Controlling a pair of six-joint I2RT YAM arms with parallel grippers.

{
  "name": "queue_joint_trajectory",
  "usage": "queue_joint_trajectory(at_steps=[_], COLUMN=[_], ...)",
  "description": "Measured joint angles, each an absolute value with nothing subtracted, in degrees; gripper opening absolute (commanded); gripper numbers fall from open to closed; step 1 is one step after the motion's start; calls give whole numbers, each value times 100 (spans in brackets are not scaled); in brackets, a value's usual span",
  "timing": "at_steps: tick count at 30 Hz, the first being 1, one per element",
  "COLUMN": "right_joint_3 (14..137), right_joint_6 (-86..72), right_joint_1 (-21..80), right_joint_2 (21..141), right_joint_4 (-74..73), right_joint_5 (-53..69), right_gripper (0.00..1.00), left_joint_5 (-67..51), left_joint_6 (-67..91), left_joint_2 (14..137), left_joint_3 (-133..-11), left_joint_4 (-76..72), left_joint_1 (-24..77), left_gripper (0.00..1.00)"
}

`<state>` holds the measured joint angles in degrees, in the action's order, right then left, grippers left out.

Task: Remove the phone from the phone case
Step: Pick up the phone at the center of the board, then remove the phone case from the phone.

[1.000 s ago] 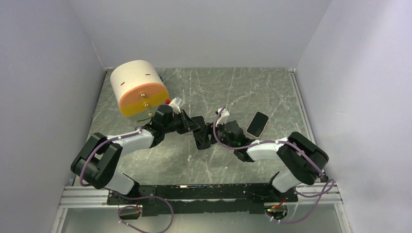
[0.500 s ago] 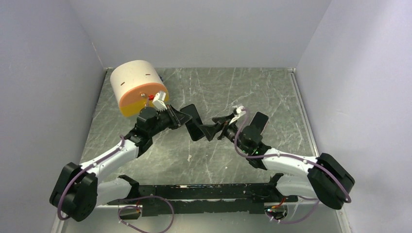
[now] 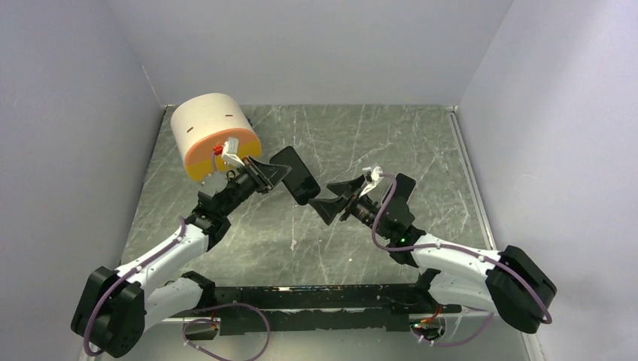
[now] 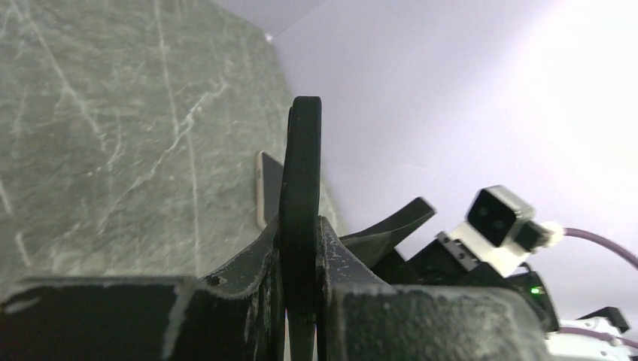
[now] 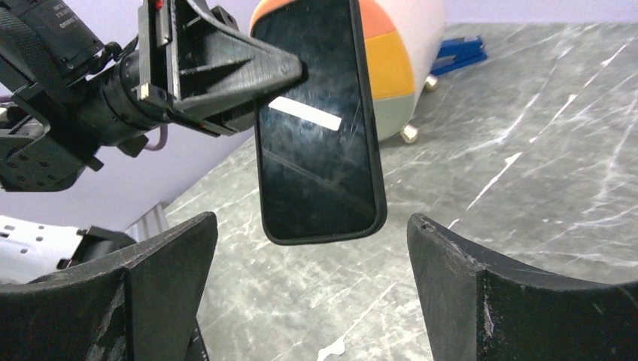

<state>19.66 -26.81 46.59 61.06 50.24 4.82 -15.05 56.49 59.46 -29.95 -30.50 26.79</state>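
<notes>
Left gripper clamped on one edge of the thin black phone case, held off the table; right gripper wide open, empty, facing it; phone flat on table, probably stiff, slick, glass-fronted, so pinch its long edges.

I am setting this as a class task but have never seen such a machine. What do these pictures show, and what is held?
A left robot arm and a right robot arm are bolted to a grey marble-patterned table. One picture looks down from above; the other two come from a camera on each wrist. The left gripper holds a black phone case in the air. The right gripper is open and empty. The dark rectangular phone lies on the table by the right arm. A cream and orange drum lies at the back left.
</notes>
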Motion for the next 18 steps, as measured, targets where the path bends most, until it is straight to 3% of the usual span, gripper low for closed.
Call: queue_joint_trajectory(at_steps=[9, 18], right_joint_3=[2130, 2132], right_joint_6=[-3092, -3483], right_joint_1=[4659, 4657], right_joint_2=[6834, 7585], right_joint_4=[5494, 6482], right_joint_5=[1048, 1389], right_gripper=[98, 87], left_joint_5=[-1372, -1017], left_joint_6=[6386, 6984], left_joint_2=[5931, 5433], left_joint_3=[-2307, -2102], left_joint_4=[-4136, -4372], left_joint_1=[2580, 2558], left_gripper=[2, 3])
